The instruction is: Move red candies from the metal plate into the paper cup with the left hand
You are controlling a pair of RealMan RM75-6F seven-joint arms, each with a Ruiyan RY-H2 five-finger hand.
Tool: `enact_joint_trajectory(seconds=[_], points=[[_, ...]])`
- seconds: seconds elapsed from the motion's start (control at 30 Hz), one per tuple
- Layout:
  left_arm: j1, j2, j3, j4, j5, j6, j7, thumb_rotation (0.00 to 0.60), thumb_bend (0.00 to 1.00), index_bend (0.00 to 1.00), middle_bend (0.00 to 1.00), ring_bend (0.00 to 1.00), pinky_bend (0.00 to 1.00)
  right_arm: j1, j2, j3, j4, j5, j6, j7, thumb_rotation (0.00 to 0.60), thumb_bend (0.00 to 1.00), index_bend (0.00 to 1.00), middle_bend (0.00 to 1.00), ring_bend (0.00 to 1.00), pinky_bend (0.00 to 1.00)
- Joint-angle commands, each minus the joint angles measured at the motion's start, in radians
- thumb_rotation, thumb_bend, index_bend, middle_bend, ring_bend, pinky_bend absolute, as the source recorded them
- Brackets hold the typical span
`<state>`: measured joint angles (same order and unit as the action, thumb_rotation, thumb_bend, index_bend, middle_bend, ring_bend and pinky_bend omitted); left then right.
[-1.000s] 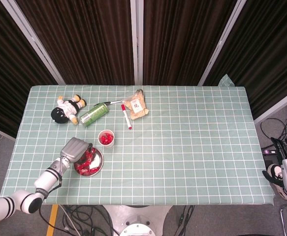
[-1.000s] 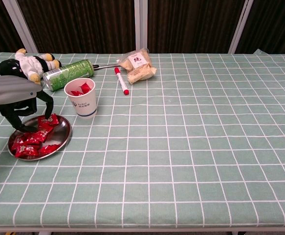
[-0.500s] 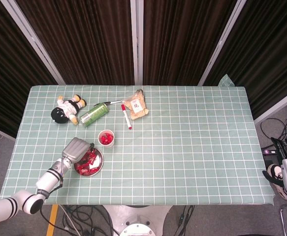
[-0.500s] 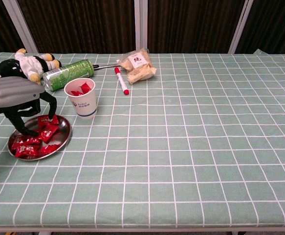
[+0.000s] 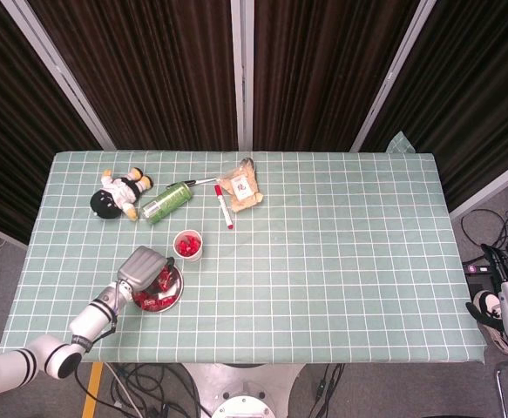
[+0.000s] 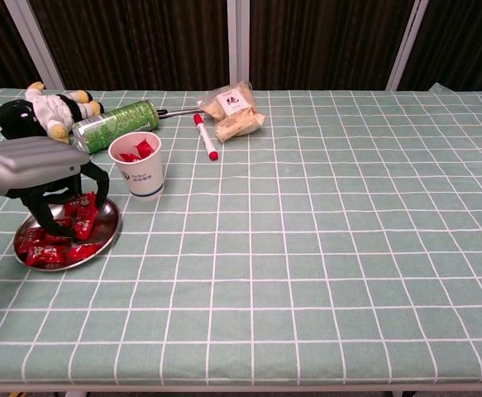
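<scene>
Fingers of the left hand are black, curled down like a claw into the red candies on the metal plate; tips sit among the wrappers, but whether one is actually pinched I cannot tell. Hand back is a smooth grey metallic shell, forearm white with black joint rings in the head view. Plate is round, shallow, shiny steel, at the near-left of the table; candies are small crinkly glossy red wrappers piled in it. Paper cup stands upright just beyond and to the right of the plate, apart from it: white tapered wall with a blue mark, a few red candies already inside. Right hand hangs off the table's right edge, higher than the table top; finger state can't be read. Table cover is a pale green cloth with a white grid, flat, one corner turned up at the far right. Behind: dark pleated curtains split by pale metal posts; grey floor with loose black cables. Far-left of the table: plush doll lying on its side, black head, white outfit; next to it a green cylindrical can lying down. Further right a red-capped marker, then a clear crinkled snack bag with beige pieces and a white label. Nothing lies between plate and cup.
</scene>
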<state>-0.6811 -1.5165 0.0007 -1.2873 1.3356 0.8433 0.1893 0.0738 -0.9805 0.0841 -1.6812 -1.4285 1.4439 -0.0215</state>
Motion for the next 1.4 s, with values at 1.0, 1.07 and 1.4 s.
enact_joint_trajectory(seconds=[1.0, 1.07, 1.4], points=[[-0.021, 0.004, -0.013, -0.007, -0.05, -0.067, 0.029, 0.6, 0.21, 0.53, 1.0, 0.96, 1.0, -0.003, 0.004, -0.001, -0.008, 0.004, 0.0, -0.007, 0.6, 0.09, 0.0, 0.12, 0.03, 0.17], [-0.02, 0.0, -0.013, -0.004, -0.053, -0.067, 0.026, 0.6, 0.22, 0.55, 1.0, 0.96, 1.0, -0.004, 0.004, -0.001, -0.008, 0.003, 0.001, -0.008, 0.6, 0.09, 0.0, 0.12, 0.03, 0.17], [-0.002, -0.013, -0.018, 0.012, -0.026, -0.028, -0.035, 0.6, 0.33, 0.64, 1.0, 0.96, 1.0, -0.005, 0.008, -0.002, -0.017, 0.0, 0.004, -0.012, 0.6, 0.09, 0.0, 0.12, 0.03, 0.17]])
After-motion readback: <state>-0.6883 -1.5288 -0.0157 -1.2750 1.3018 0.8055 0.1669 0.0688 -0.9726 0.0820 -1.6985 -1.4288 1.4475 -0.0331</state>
